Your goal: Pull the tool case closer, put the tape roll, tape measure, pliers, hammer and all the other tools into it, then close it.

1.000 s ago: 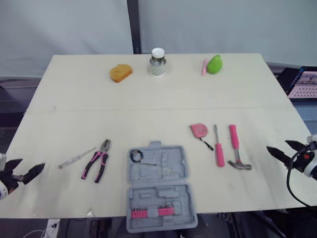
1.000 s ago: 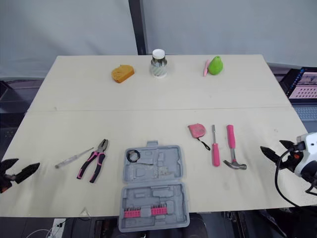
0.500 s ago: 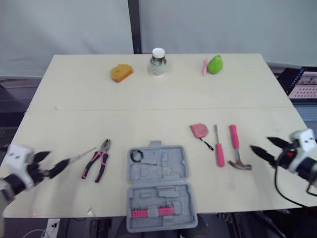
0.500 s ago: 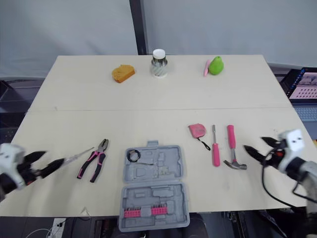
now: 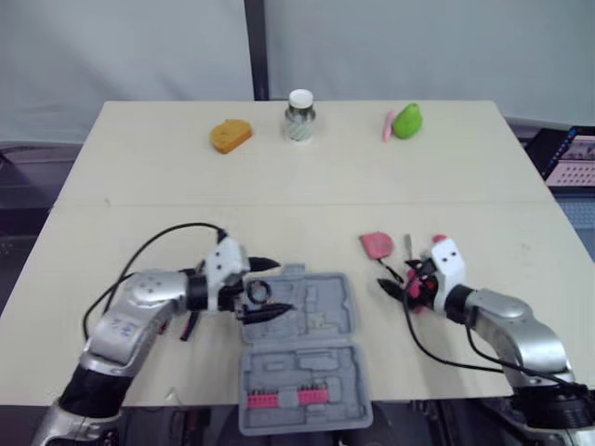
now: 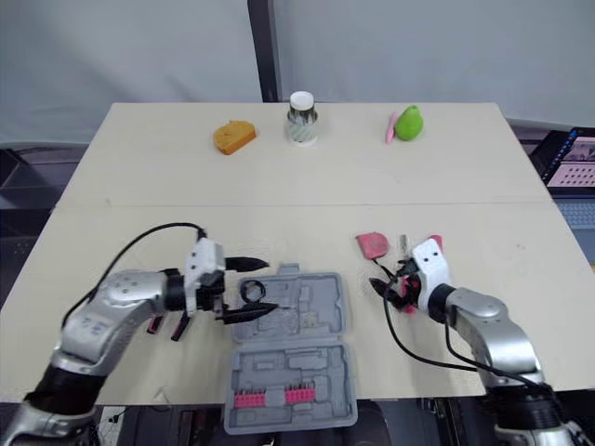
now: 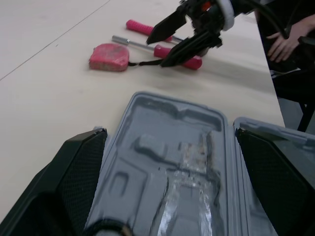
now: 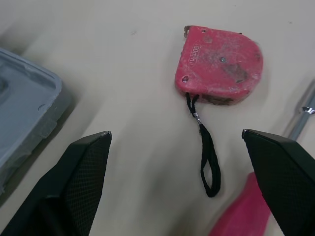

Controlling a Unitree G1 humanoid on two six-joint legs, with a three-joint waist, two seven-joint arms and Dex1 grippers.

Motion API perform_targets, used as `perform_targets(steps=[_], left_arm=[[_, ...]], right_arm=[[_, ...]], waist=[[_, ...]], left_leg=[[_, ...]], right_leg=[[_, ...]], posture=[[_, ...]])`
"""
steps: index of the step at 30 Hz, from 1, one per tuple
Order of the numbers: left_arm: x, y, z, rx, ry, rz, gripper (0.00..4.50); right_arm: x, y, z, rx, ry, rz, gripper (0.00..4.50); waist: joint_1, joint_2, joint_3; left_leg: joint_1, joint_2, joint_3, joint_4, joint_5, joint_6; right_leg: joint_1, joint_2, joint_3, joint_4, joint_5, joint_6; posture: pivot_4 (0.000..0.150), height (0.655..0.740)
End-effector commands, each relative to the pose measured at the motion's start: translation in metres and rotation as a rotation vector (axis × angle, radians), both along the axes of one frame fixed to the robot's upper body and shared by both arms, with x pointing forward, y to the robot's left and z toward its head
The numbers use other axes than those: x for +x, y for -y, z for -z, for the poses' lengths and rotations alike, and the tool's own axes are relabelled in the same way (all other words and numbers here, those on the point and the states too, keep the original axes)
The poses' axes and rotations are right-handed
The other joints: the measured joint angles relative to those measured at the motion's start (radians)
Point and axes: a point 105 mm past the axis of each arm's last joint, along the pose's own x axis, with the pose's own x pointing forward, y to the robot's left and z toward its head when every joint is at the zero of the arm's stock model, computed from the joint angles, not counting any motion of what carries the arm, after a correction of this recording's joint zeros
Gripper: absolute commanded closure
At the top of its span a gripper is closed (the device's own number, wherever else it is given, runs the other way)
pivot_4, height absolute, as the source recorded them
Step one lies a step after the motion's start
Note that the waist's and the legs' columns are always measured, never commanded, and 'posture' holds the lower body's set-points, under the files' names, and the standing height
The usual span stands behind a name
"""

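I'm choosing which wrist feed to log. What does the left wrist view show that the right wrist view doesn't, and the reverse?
Left wrist view: the tool case with its moulded inside, the right gripper with jaws open, and the hammer handle. Right wrist view: the lettering on the side of the tape measure. Both: tape measure, its black strap, the pink handle of the screwdriver and part of the case.
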Motion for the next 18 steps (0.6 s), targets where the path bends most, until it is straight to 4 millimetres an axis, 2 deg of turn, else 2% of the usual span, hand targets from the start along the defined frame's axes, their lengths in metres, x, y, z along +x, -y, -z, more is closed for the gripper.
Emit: perform_targets(steps=[1, 10, 11, 13, 18], left_arm=[[0.001, 0.01, -0.003, 0.002, 0.061, 0.031, 0.02], [0.004, 0.021, -0.009, -0.04, 0.088, 0.025, 0.02], [0.004, 0.022, -0.009, -0.041, 0.091, 0.024, 0.0], [0.005, 0.023, -0.011, -0.045, 0.096, 0.022, 0.0], [0.006, 0.025, -0.011, -0.037, 0.103, 0.031, 0.0]], right_arm=[[0.007, 0.0, 0.001, -0.027, 0.01, 0.029, 0.0], [0.024, -0.013, 0.008, -0.01, -0.002, 0.072, 0.0], [0.025, -0.014, 0.008, -0.009, -0.004, 0.078, 0.53], [0.027, -0.012, 0.009, -0.016, -0.008, 0.103, 1.25], [0.027, -0.007, 0.01, -0.029, -0.027, 0.144, 3.76]], waist=[[-0.001, 0.0, 0.0], [-0.004, 0.0, 0.0], [-0.005, 0.0, 0.0], [-0.006, 0.0, 0.0], [-0.006, 0.0, 0.0]], left_leg=[[0.0, 0.0, 0.0, 0.0, 0.0, 0.0], [0.0, 0.0, 0.0, 0.001, 0.0, 0.0], [0.0, 0.0, 0.0, 0.001, 0.0, 0.0], [0.0, 0.0, 0.0, 0.001, 0.0, 0.0], [0.0, 0.0, -0.001, 0.001, 0.0, 0.0]], right_leg=[[0.0, 0.0, 0.0, 0.0, 0.0, 0.0], [0.0, 0.0, 0.0, 0.0, 0.0, 0.0], [0.0, 0.0, 0.0, 0.0, 0.0, 0.0], [0.0, 0.0, 0.0, 0.0, 0.0, 0.0], [0.0, 0.0, 0.0, 0.0, 0.0, 0.0]], posture=[[0.15, 0.74], [0.15, 0.74], [0.15, 0.74], [0.15, 0.74], [0.15, 0.74]])
